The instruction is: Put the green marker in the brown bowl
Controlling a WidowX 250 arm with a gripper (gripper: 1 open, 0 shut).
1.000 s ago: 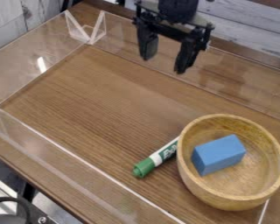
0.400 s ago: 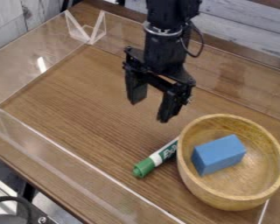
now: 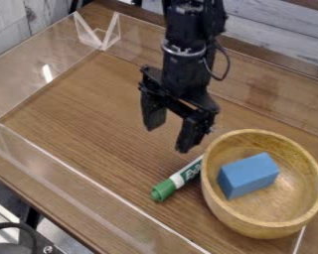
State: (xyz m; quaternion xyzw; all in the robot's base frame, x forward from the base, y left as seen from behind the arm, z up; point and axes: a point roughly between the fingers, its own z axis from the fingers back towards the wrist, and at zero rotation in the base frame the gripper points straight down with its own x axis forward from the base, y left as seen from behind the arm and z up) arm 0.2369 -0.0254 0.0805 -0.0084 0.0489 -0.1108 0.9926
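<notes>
The green marker (image 3: pixel 179 180) lies flat on the wooden table, green cap toward the lower left, its other end close to the rim of the brown bowl (image 3: pixel 218 197). The bowl sits at the lower right and holds a blue block (image 3: pixel 248 175). My gripper (image 3: pixel 173 125) points straight down above the table, up and slightly left of the marker, not touching it. Its two black fingers (image 3: pixel 152 113) stand wide apart with nothing between them.
A clear plastic wall (image 3: pixel 69 164) borders the table along the front left edge, and another clear panel (image 3: pixel 95 36) stands at the far left corner. Open wood surface lies to the left of the marker.
The gripper has come down and toward the camera from the far edge to just above the marker, rolling a little. Marker, bowl and block have stayed put.
</notes>
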